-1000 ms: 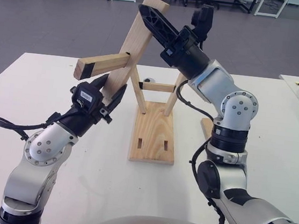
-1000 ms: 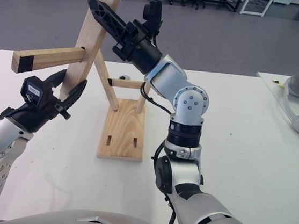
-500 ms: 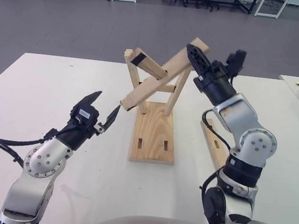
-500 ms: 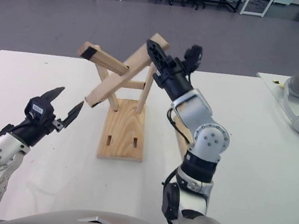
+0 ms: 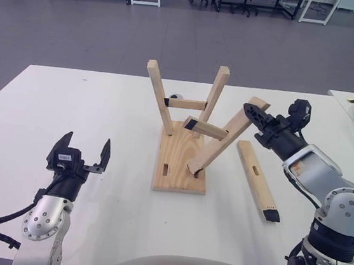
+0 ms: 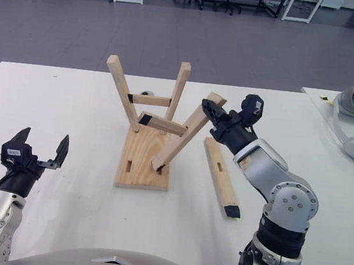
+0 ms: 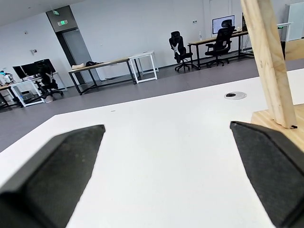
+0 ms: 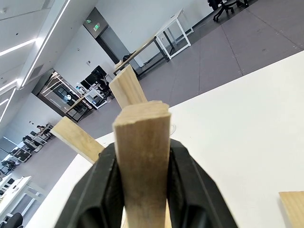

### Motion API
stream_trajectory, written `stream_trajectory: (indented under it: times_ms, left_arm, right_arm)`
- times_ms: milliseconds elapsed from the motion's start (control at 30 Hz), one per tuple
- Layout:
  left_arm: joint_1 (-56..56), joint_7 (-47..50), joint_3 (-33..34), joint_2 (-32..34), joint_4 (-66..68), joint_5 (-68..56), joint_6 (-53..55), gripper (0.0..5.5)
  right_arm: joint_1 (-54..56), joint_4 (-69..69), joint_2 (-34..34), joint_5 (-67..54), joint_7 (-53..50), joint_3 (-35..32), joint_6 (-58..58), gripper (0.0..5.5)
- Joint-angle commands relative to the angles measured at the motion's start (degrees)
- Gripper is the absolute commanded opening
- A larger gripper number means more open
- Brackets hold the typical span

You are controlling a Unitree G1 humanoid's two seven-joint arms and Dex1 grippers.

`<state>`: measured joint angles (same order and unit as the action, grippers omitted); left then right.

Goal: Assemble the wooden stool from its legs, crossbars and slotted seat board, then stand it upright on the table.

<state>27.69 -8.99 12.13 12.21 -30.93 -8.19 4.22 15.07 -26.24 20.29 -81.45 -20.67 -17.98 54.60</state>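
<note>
Right end effector (image 5: pixel 254 113) clamped on top of tilted leg (image 5: pixel 217 143), whose foot rests below-left of it on seat board (image 5: pixel 175 148), so a push could skid it or knock mounted legs (image 5: pixel 158 98); left end effector (image 5: pixel 87 140) spread apart, empty, far off.

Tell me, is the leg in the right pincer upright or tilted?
Tilted: the leg leans from the board up to the right pincer.

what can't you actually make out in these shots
- Whether the held leg is seated in the seat board: in the eye views its lower end covers the joint.
- Right wrist view: the held leg, clamped in the right gripper, blocks its own lower end.
- Left wrist view: a standing leg is cut off by the top edge.
- Small round thing by that leg: too small to identify.
</note>
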Motion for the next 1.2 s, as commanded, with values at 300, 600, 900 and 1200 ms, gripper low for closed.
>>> stream_trajectory:
  times_ms: [300,600,900,1200]
  left_arm:
    - [-0.6,0.7,1.1,0.2,1.6,2.8,-0.8,4.86]
    - [-1.2,0.5,2.5,0.9,-0.1,2.5,1.0,4.86]
    - [-2.1,0.7,2.7,0.7,-1.0,2.4,2.5,4.86]
    - [-1.8,0.8,2.0,0.6,-0.9,3.6,2.3,4.86]
  right_arm:
    - [-4.7,-3.8,3.3,8.2,-0.8,6.5,-1.4,1.04]
    - [-4.5,-4.7,3.2,28.9,0.5,15.0,-9.1,1.06]
    - [-3.1,-2.2,3.0,41.2,7.5,20.0,-11.4,1.07]
    - [-15.1,-5.0,7.0,46.7,16.5,18.3,-12.8,1.06]
